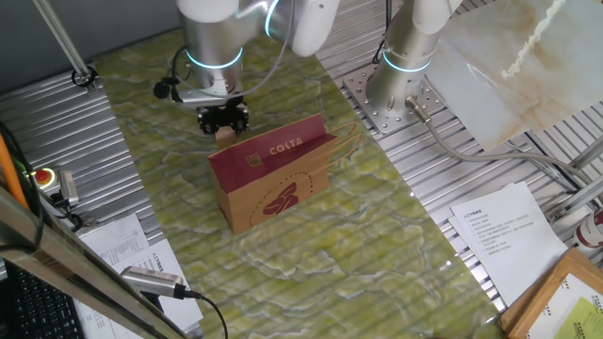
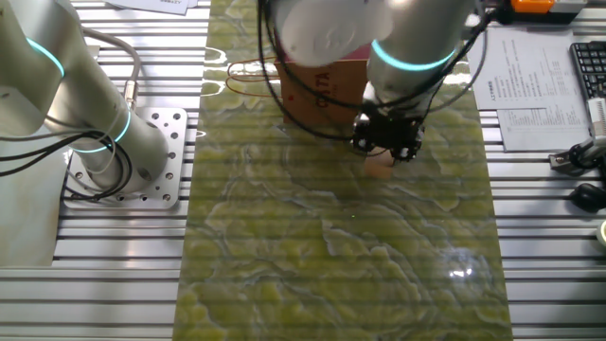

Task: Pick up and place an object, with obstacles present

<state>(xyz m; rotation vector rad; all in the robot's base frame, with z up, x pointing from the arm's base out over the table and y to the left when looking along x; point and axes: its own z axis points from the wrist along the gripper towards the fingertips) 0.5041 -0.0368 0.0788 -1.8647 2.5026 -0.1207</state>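
On the green marbled worktop [image 1: 377, 245], a plain tan wooden cube [image 2: 380, 169] sits under the black claw [image 2: 387, 152], at ten o'clock of the kraft Costa paper bag [image 1: 273, 184]; claw opening: cannot tell.

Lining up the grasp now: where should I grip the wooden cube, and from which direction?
Take the wooden cube across two opposite flat side faces, coming straight down from above. It sits flat on the mat, and the paper bag lies close beside it, crowding a sideways approach. The end effector already hovers overhead.

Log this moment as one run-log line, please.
pincer low over wooden cube | grip state unclear | cube on mat beside COSTA paper bag | bag on its side
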